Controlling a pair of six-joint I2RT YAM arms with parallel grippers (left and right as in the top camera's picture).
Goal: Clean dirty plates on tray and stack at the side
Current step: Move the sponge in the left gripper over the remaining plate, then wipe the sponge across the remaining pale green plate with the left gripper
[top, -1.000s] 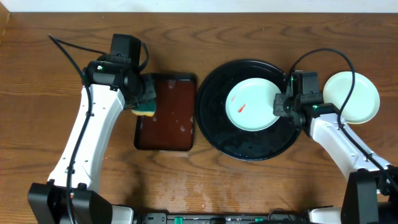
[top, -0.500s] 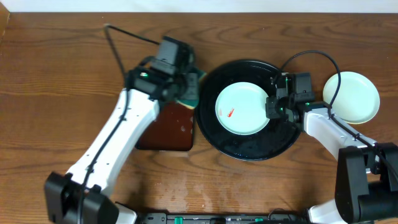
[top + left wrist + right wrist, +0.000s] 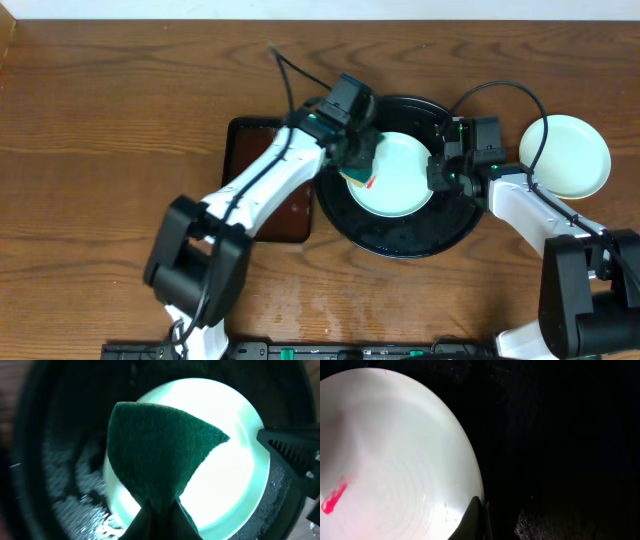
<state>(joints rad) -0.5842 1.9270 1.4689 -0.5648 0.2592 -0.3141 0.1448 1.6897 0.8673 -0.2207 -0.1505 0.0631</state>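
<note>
Tray (image 3: 400,245) holds one red-smeared plate (image 3: 405,190); left fingers (image 3: 140,527) clamp a sponge (image 3: 160,450), right fingers (image 3: 472,527) pinch the plate.

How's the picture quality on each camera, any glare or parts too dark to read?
Left wrist: the plate is blown out to a cyan-white glow, the sponge a dark shape against it, the tray blurred at left. Right wrist: the tray is almost pure black, but the red smear shows clearly. Overhead: evenly lit and sharp, mild sheen on the table.

A dark brown wood-grain surface (image 3: 80,120) fills the view; a pale strip (image 3: 150,8) borders it at 12 o'clock.
</note>
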